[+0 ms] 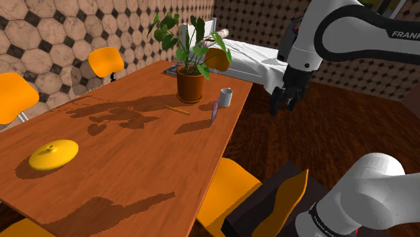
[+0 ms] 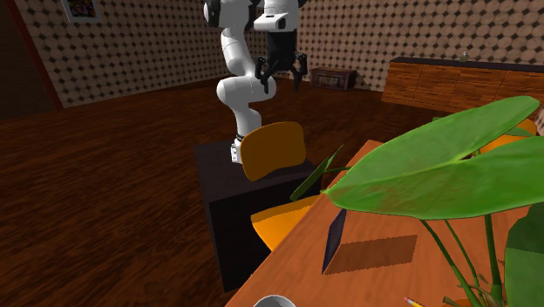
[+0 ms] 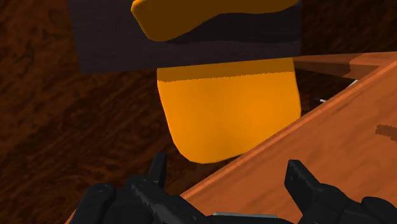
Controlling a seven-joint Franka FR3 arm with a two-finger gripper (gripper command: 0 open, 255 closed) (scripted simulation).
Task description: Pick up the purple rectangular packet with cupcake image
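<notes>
- Two black fingers (image 3: 156,173) of my gripper (image 3: 226,164) stand wide apart, with nothing between them. They hang in the air over the floor (image 1: 303,138), off the edge of the table (image 1: 121,158).
- Biggest is that brown table. I think I must move over it first.
- Next is the orange chair (image 3: 229,114), right below me. I should go high so I don't bump it.
- Then the potted plant (image 1: 190,86). Its leaves spread wide, so I'd come in from the edge side.
- The purple packet (image 1: 214,113) stands up on its thin side near the table's edge, not near me yet. I'd turn so one finger goes on each flat face, come down slow, and squeeze softly so it doesn't tip.
- Smallest is the cup (image 1: 225,97) just beside the packet. I mustn't knock it.
</notes>
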